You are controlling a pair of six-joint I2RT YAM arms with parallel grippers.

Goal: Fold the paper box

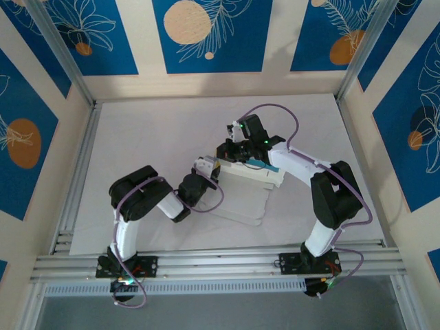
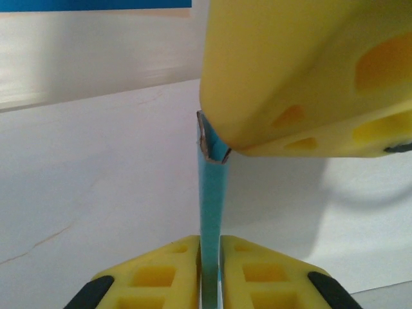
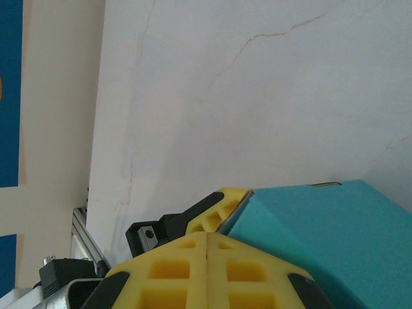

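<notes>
Between the two yellow fingers of the left tool [image 2: 210, 261] stands a thin blue wall of the paper box [image 2: 210, 199], seen edge-on. The jaws are still closing on it from both sides. At the upper corner of this same wall comes the right tool [image 3: 206, 244]. Its jaws are closed together with nothing between them, and a blue panel lies just beside one of its fingers. From above, the box lies near the middle of the white surface [image 1: 137, 130], between the two tools, with a white flap spread flat toward the near edge.

I judge the card to be very light, thin and a little springy. It should bend easily at the scored lines, but it may crease or tear if squeezed hard, and its smooth face may slip. A good hold is therefore on a flap's edge close to a fold line, not in the middle of a panel.
</notes>
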